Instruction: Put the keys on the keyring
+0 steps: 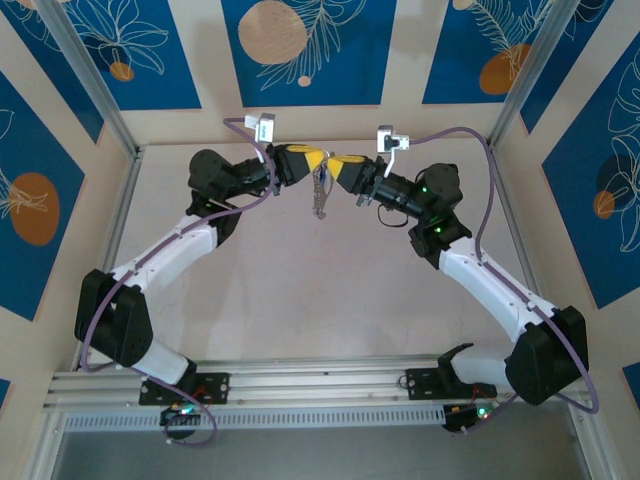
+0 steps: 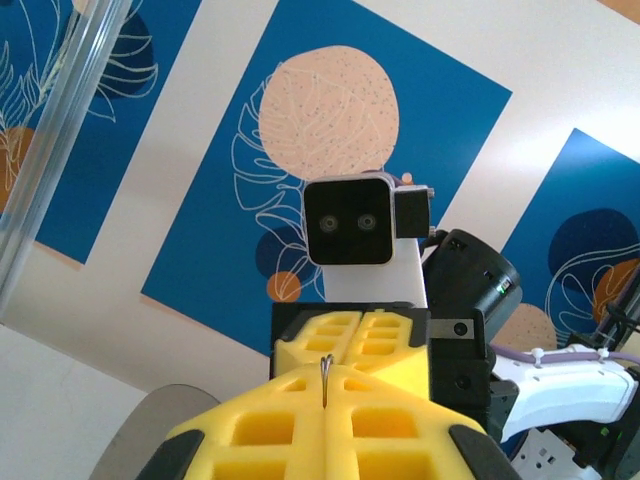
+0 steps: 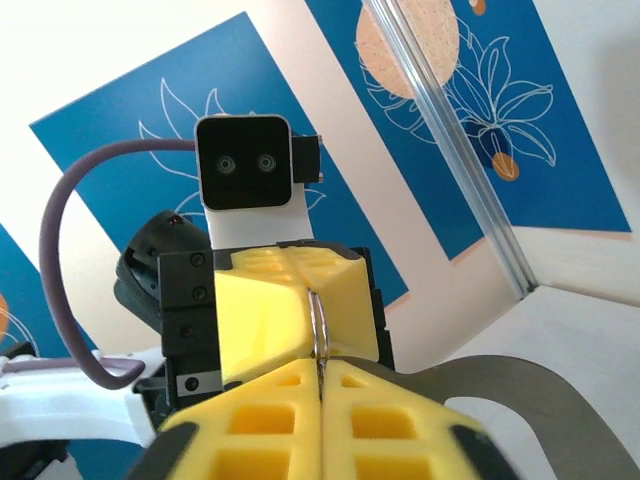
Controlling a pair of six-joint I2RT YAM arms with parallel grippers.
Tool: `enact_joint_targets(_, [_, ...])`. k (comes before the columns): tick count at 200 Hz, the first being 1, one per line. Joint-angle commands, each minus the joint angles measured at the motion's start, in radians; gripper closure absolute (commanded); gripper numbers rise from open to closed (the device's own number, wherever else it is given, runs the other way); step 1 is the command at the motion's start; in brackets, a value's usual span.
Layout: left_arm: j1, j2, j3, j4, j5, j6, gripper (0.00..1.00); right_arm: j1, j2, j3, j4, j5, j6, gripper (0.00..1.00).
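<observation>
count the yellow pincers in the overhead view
2. The left pincer and the right pincer meet tip to tip over the table's far middle, each shut on the keyring dangling between them.

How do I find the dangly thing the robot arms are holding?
Look at the far middle of the table, where the yellow left end effector and right end effector meet tip to tip. The keyring hangs between them: thin, silvery-grey, chain-like, unlike the thick purple cables.

White-shelled arms (image 1: 170, 248), black joints (image 1: 112, 318), purple cables (image 3: 47, 225), yellow gridded pads (image 2: 310, 400) on left claw (image 1: 315, 160) and right claw (image 1: 336, 165)
</observation>
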Motion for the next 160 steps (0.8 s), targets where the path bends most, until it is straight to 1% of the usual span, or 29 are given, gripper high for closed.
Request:
enact_joint_targets(1, [-0.012,-0.03,-0.001,0.057,-0.019,0.014,1.0,0.01,-0.019,0.013,-0.035,-0.005,-0.021,1.0])
enact_joint_targets(39, [-0.013,-0.041,-0.005,0.06,-0.037,0.018,1.0,0.018,-0.032,-0.014,-0.051,-0.008,-0.016,1.0])
enact_joint_targets(90, [-0.015,-0.044,-0.013,0.073,-0.041,0.008,1.0,0.062,0.031,0.03,-0.064,-0.039,-0.01,1.0])
enact_joint_targets(117, [-0.015,-0.047,-0.016,0.072,-0.042,0.009,1.0,0.058,0.027,0.031,-0.09,-0.031,-0.018,1.0])
enact_joint_targets(144, [-0.016,-0.046,-0.016,0.071,-0.039,0.012,1.0,0.03,-0.003,0.023,-0.142,-0.035,-0.033,1.0])
enact_joint_targets(153, [-0.016,-0.045,-0.015,0.069,-0.035,0.014,1.0,0.015,-0.023,0.018,-0.176,-0.027,-0.043,0.92])
enact_joint_targets(160, [-0.016,-0.045,-0.013,0.07,-0.033,0.015,1.0,0.003,-0.043,0.011,-0.207,-0.002,-0.054,0.82])
